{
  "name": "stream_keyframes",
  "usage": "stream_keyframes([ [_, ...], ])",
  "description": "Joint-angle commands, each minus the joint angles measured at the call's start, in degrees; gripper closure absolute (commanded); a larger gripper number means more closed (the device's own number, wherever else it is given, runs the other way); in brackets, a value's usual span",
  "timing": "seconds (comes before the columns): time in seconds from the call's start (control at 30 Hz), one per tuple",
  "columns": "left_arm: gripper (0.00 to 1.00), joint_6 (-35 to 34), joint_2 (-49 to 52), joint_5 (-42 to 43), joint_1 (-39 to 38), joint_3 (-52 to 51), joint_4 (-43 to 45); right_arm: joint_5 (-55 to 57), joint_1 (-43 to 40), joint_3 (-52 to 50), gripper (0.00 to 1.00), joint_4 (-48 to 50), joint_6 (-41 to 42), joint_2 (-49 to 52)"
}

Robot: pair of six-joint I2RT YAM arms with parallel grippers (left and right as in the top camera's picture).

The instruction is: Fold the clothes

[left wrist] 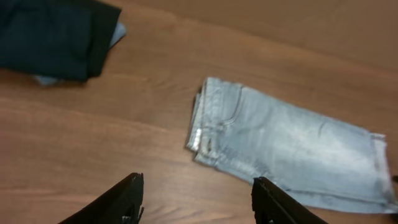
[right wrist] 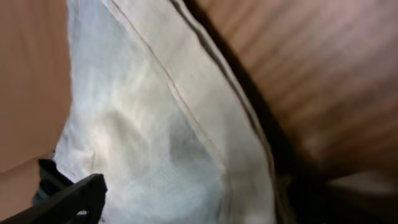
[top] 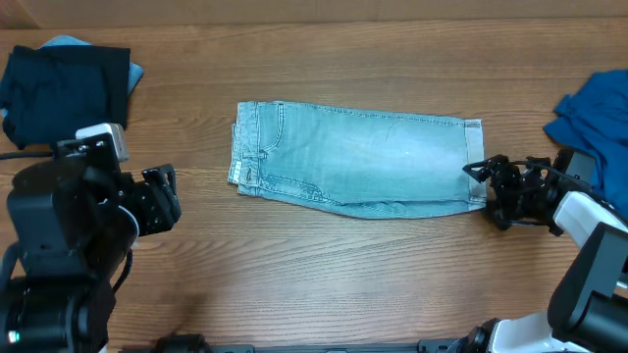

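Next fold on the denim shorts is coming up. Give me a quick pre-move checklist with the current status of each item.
1. The denim shorts lie flat, in the middle: ok.
2. The left gripper is open and empty: ok.
3. The left gripper is at the waistband: not ok, it sits apart, over bare table.
4. The right gripper is open at the hem: ok.
5. The hem sits between its jaws: ok.
6. The dark navy garment and royal-blue garment lie clear of the shorts: ok.
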Motion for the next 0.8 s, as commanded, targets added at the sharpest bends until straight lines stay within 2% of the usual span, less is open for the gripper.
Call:
stream_keyframes([
  [0.0, 0.40, 0.85, 1.84, -2.27, -0.37, 0.48, -0.04, 6.40, 0.63, -3.61, 0.12, 2.89, -0.39, 4.63],
  [0.23, 0.39, 0.85, 3.21, -2.25, -0.37, 0.48, -0.35, 4.28, 0.63, -3.61, 0.42, 3.58, -0.46, 4.59],
  [0.3, 0.39, 0.85, 3.63, -2.23, -0.37, 0.48, -0.26, 4.26, 0.63, -3.58, 0.59, 3.82, -1.84, 4.42],
  [0.4, 0.39, 0.87, 3.96, -2.05, -0.37, 0.48, -0.26, 4.26, 0.61, -3.56, 0.66, 4.20, -3.50, 3.72],
  [0.57, 0.39, 0.81, 4.13, -1.60, -0.37, 0.48, -0.17, -0.68, 0.63, -3.56, 0.71, 5.77, -5.84, 1.53],
  [0.77, 0.39, 0.42, 4.17, -1.31, -0.37, 0.48, -0.22, -4.48, 0.61, -3.56, 0.69, 6.54, -5.81, 0.68],
])
